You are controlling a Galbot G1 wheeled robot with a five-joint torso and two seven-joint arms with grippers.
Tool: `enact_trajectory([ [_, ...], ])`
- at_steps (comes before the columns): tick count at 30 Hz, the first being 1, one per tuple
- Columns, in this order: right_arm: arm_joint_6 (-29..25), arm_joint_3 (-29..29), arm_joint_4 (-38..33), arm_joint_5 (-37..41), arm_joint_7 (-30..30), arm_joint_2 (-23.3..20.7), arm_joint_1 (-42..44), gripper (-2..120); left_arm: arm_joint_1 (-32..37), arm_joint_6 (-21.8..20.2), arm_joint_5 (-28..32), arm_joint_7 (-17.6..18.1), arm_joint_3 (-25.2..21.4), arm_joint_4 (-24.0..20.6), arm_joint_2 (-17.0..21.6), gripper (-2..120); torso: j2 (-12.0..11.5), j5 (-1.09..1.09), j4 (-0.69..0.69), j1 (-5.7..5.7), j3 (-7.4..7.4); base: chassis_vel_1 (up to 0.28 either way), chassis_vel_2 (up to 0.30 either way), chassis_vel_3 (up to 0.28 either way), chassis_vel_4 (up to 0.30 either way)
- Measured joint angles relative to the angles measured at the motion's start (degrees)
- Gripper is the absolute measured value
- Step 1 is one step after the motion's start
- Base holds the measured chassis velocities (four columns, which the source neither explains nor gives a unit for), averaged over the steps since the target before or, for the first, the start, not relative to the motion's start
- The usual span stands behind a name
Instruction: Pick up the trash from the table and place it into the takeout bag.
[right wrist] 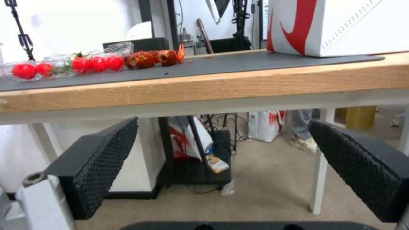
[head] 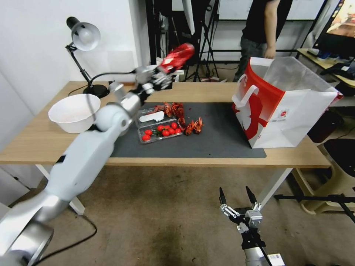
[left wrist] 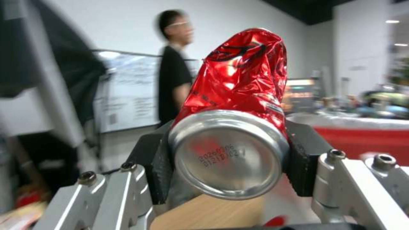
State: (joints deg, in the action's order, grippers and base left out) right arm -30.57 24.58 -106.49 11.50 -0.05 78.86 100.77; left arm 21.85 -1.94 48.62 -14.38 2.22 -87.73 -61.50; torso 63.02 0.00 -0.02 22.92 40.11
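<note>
Light-wood tabletop [head: 44, 142] with dark grey mat [head: 218, 133], against a white wall. Left pincer [head: 164, 75] is clamped on the crushed red can [head: 177, 56], raised above the tabletop's far edge. Takeout bag [head: 284, 107] stands open at the right end, well apart. Crayfish shells [head: 185, 118] lie mid-mat. Right pincer [head: 238, 197] hangs wide, below the near edge. Judged: carry step; next, swing the can over the bag's mouth.
</note>
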Motion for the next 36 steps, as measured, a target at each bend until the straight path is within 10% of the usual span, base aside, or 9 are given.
enact_trajectory([
  [13, -0.02, 0.2, -0.14, -0.02, -0.02, 0.06, 0.15, 100, -3.38, -0.32, 0.19, -0.25, 3.59, 0.37, -1.11, 51, 0.0, 0.04, 0.01, 0.0, 0.0, 0.0, 0.0, 0.0, 0.0],
  [24, -0.82, 1.78, -0.56, -0.01, -0.08, 1.14, 0.85, 100, -20.98, -3.13, -3.3, -0.54, 20.39, 7.56, -12.88, 51, 0.0, 0.02, 0.01, 0.0, -0.01, 0.0, 0.0, 0.0, 0.0],
  [36, -0.95, 1.76, 0.42, 0.24, -0.19, 1.39, 0.09, 100, -30.52, -2.62, -28.58, -0.37, 27.25, 19.24, -22.35, 51, 0.0, 0.01, 0.02, 0.0, 0.0, 0.0, 0.0, 0.0, 0.0],
])
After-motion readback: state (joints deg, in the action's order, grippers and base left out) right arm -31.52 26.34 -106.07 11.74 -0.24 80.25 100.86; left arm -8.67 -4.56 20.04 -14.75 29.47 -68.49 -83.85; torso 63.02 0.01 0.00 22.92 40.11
